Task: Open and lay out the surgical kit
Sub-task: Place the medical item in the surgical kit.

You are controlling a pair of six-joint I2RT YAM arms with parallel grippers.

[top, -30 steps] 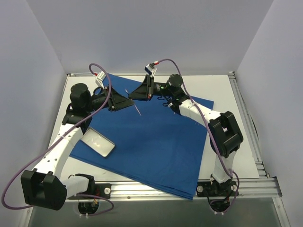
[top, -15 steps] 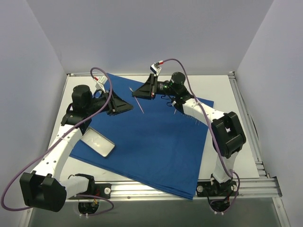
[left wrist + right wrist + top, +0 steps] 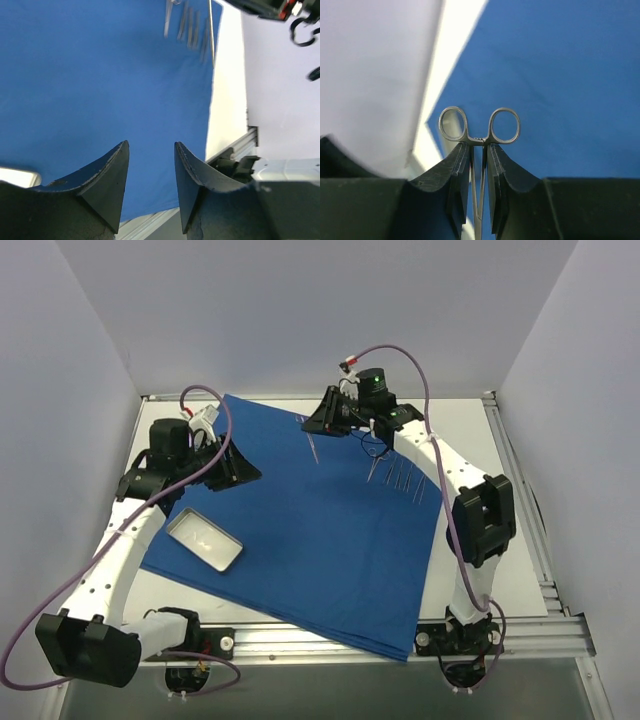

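Observation:
The surgical kit's royal-blue drape (image 3: pixel 310 530) lies spread over the table. On its left part sits the small shiny metal tray (image 3: pixel 204 540). Several thin silver instruments (image 3: pixel 398 477) lie in a row on the drape's right part, also blurred at the top of the left wrist view (image 3: pixel 187 25). My right gripper (image 3: pixel 320 423) hovers over the drape's far edge, shut on a ring-handled scissor-like clamp (image 3: pixel 479 127) held by its shanks, rings past the fingertips. That clamp (image 3: pixel 312 445) hangs slanted above the cloth. My left gripper (image 3: pixel 248 474) stands open and holds nothing, above the drape (image 3: pixel 100 75).
White tabletop (image 3: pixel 470 430) shows to the right of the drape and along the far edge. An aluminium frame rail (image 3: pixel 330 635) runs along the near side, and grey walls enclose the left, back and right.
My right gripper has carried the clamp to the right and toward the far edge. My left gripper has opened a little wider and drawn back to the left.

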